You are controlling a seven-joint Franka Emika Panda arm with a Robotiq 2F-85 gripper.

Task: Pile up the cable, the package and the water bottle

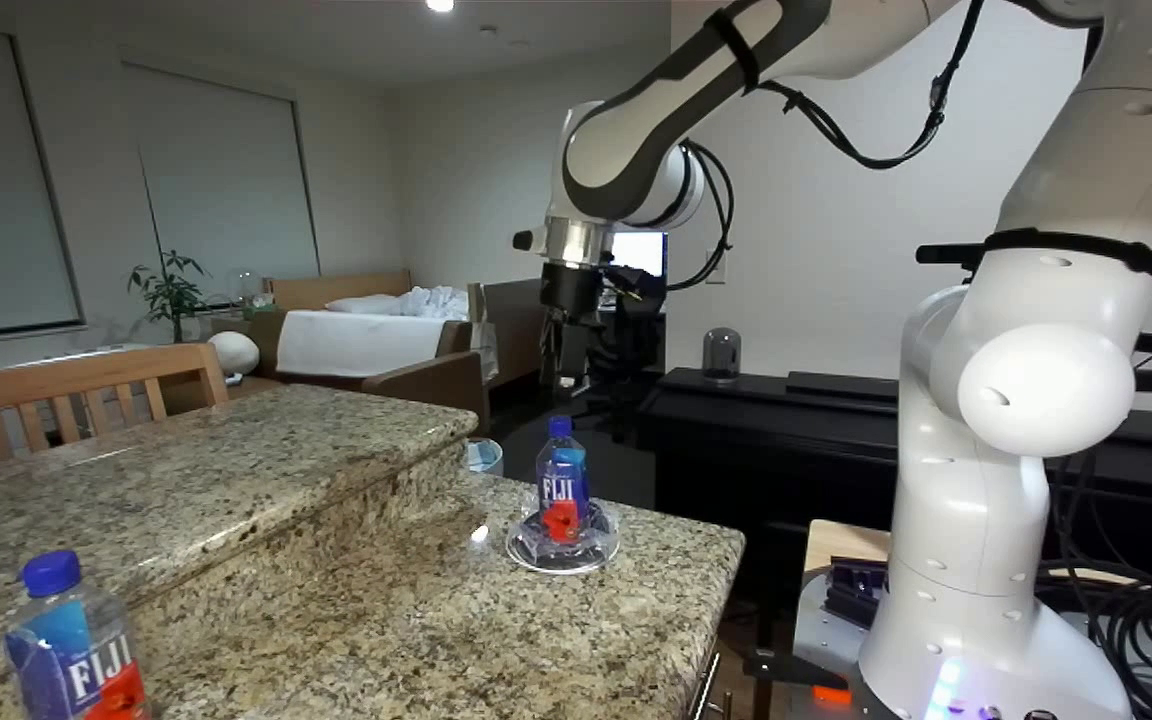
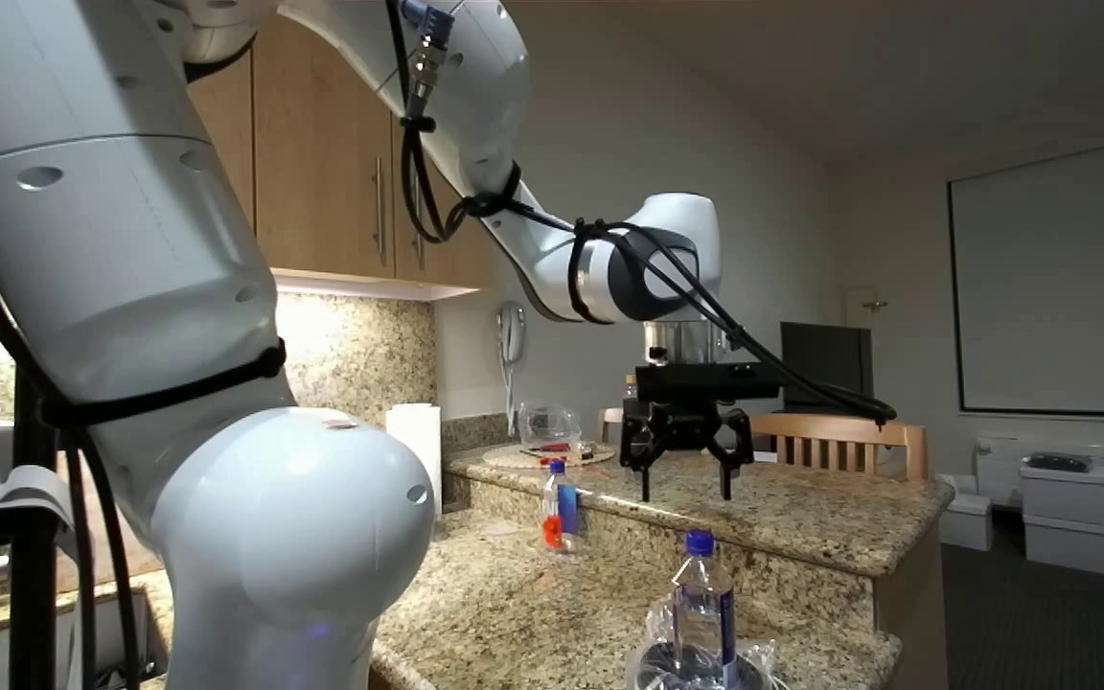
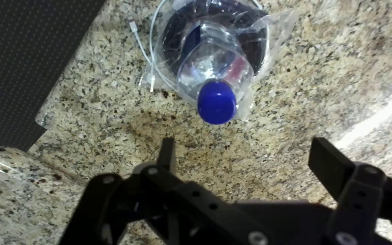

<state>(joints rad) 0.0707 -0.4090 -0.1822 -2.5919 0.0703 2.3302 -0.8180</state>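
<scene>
At the six-o'clock edge of the wrist view, gripper (image 3: 242, 146), jaws wide apart | toward twelve o'clock, water bottle (image 3: 216, 69), upright on the package (image 3: 172, 42) | beneath that, cable (image 3: 152, 63), loops showing round it, one end toward eleven | granite counter (image 3: 107, 115) underneath | dark floor (image 3: 29, 51) at ten o'clock

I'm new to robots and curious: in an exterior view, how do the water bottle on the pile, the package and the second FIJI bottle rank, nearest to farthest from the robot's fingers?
1. Water bottle: standing upright, just below the fingers.
2. Package: under that bottle.
3. Second FIJI bottle: well away, at the picture's lower left.
</scene>
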